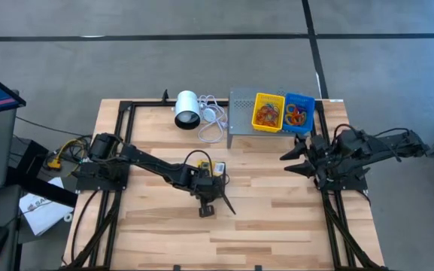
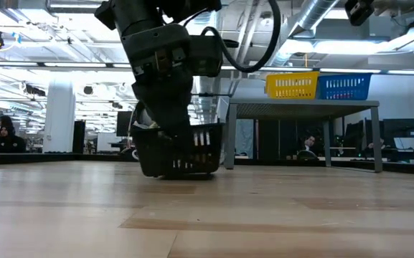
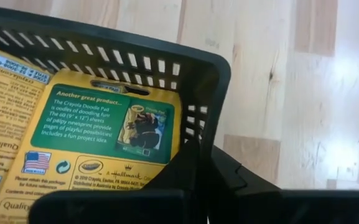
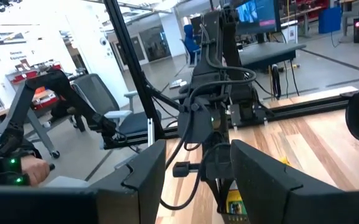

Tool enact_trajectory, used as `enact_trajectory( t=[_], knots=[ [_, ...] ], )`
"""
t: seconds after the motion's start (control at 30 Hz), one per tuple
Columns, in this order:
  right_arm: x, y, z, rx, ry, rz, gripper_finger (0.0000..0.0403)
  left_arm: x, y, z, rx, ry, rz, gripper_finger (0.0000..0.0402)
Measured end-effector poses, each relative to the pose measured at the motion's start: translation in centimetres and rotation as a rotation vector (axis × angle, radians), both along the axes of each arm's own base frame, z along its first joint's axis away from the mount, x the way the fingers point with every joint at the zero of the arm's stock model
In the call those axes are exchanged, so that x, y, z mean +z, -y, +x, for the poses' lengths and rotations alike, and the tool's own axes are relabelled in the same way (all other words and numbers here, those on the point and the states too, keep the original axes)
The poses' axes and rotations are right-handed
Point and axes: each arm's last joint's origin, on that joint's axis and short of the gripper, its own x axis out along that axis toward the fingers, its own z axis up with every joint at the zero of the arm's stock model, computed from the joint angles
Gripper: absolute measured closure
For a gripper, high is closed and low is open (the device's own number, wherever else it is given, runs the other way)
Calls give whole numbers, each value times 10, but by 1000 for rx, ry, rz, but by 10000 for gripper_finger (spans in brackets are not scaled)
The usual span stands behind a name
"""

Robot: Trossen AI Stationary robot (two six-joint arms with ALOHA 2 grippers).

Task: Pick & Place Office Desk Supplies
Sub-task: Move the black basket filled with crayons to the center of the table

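Black bin [image 2: 180, 152] with yellow-and-green packets [image 3: 73, 134] inside, resting on the desk [image 1: 277, 226] near its middle, directly under the left pincer [image 1: 207, 205], fingers clamped on its rim. Yellow bin [image 1: 268, 111] and blue bin [image 1: 298, 111] far right atop the grey stand [image 1: 241, 113]. Right pincer [image 1: 295, 159] spread open, empty, nearer those bins.

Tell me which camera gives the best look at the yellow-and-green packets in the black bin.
The left wrist view: the packets fill its left part, print readable, lying inside the black bin. The high view shows only a yellow speck beside the left hand. The low view shows just the bin's wall; the right wrist view catches a yellow sliver.
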Motion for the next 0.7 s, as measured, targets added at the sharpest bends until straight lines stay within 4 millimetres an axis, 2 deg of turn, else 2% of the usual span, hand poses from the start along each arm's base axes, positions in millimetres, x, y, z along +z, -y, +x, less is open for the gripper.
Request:
enact_trajectory(
  t=[0.2,0.33,0.47,0.7],
  knots=[
    [0,0,0,3,-5,1,227,-1,0,-1,6,-15,0,394],
    [-1,0,0,3,-8,5,227,-1,0,-2,6,-25,-23,374],
    [-1,0,0,3,-8,8,227,-1,0,-2,1,-35,-60,333],
    [-1,0,0,3,-9,7,227,0,-6,0,10,-33,-108,233]
  ],
)
